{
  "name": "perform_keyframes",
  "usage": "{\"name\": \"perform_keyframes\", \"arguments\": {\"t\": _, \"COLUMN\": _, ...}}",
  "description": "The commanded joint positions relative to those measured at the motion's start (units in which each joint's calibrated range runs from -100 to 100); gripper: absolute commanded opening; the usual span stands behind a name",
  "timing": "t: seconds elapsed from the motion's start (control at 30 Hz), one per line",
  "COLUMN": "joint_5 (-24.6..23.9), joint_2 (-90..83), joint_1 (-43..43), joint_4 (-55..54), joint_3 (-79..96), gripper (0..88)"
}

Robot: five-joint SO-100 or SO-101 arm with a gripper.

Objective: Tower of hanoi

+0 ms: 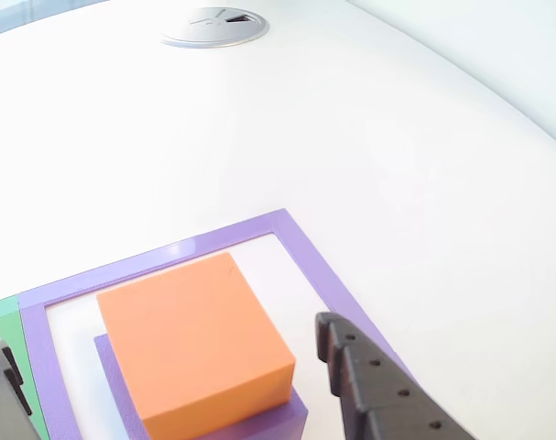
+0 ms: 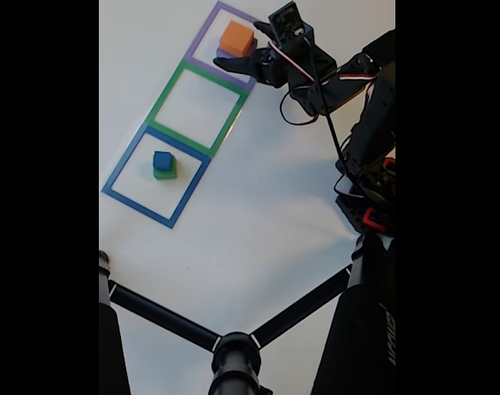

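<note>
An orange block [image 1: 195,339] sits on a flat purple block [image 1: 278,422] inside the purple square outline [image 1: 305,247]. My gripper [image 1: 163,337] is open and straddles the orange block, one dark finger [image 1: 378,385] on its right and the other finger [image 1: 3,394] at the left edge, both with a gap to the block. In the fixed view the orange block [image 2: 235,39] on the purple block [image 2: 226,54] lies at the top, with the gripper [image 2: 237,43] around it. A small blue cube [image 2: 162,160] rests on a green block [image 2: 165,174] inside the blue outline [image 2: 122,193].
A green outline [image 2: 167,95] with nothing in it lies between the purple and blue ones. The arm [image 2: 365,140] with its wires reaches in from the right. A black stand with splayed legs [image 2: 233,354] crosses the bottom. A round metal grommet [image 1: 213,27] is set in the white table.
</note>
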Motion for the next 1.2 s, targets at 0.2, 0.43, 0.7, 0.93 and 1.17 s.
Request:
{"name": "perform_keyframes", "arguments": {"t": 0.2, "joint_5": 0.0, "joint_2": 1.0, "joint_1": -1.2, "joint_4": -2.4, "joint_3": -1.8, "gripper": 28.4}}
{"name": "perform_keyframes", "arguments": {"t": 0.43, "joint_5": 0.0, "joint_2": 1.5, "joint_1": -1.6, "joint_4": -2.4, "joint_3": -1.8, "gripper": 21.6}}
{"name": "perform_keyframes", "arguments": {"t": 0.7, "joint_5": 0.0, "joint_2": 1.8, "joint_1": -2.0, "joint_4": -2.6, "joint_3": -1.8, "gripper": 13.8}}
{"name": "perform_keyframes", "arguments": {"t": 0.93, "joint_5": 0.0, "joint_2": 1.6, "joint_1": -2.7, "joint_4": -2.6, "joint_3": -1.8, "gripper": 11.2}}
{"name": "perform_keyframes", "arguments": {"t": 1.17, "joint_5": 0.0, "joint_2": -3.0, "joint_1": -3.6, "joint_4": 0.5, "joint_3": -1.2, "gripper": 10.2}}
